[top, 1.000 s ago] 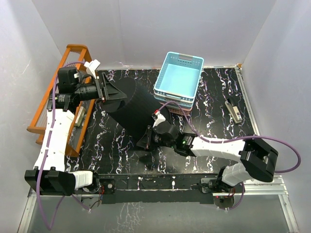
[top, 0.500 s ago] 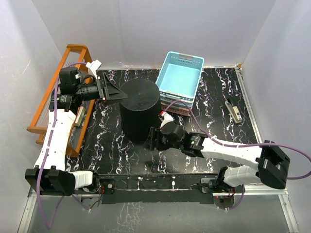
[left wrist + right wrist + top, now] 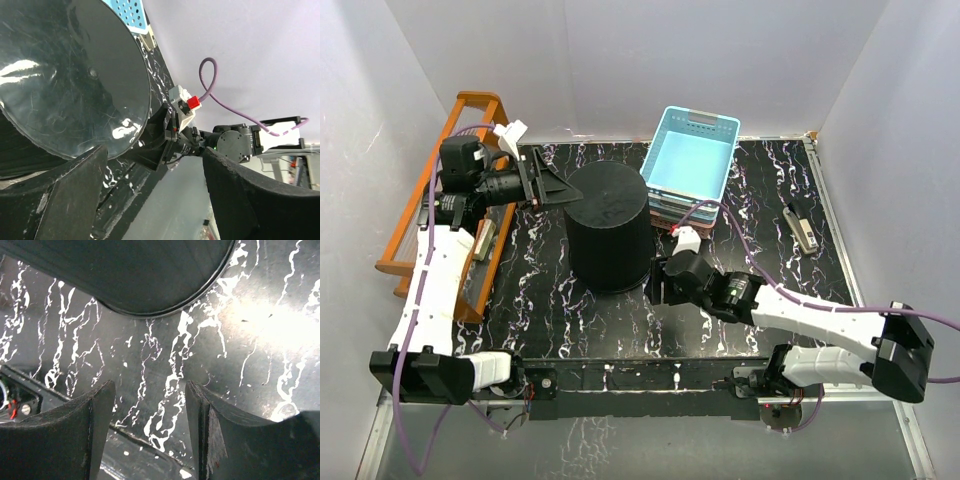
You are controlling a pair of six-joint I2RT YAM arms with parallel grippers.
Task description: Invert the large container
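Black plastic, the large container (image 3: pixel 608 225) is set base-up (flip judged finished); left gripper (image 3: pixel 560 192) and right gripper (image 3: pixel 656 281), parted and empty, should be drawn clear.

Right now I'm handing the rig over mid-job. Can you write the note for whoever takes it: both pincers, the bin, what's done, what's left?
Left pincer: open, holding nothing, beside the top edge of the large container. Whether a finger touches it cannot be told.
Right pincer: open and empty, low over the table, just off the container's rim.
Large container: upside down, closed base up, rim on the table, beside the stack of baskets.
Done: the flip.
Left: probably only to draw both arms clear without nudging it.
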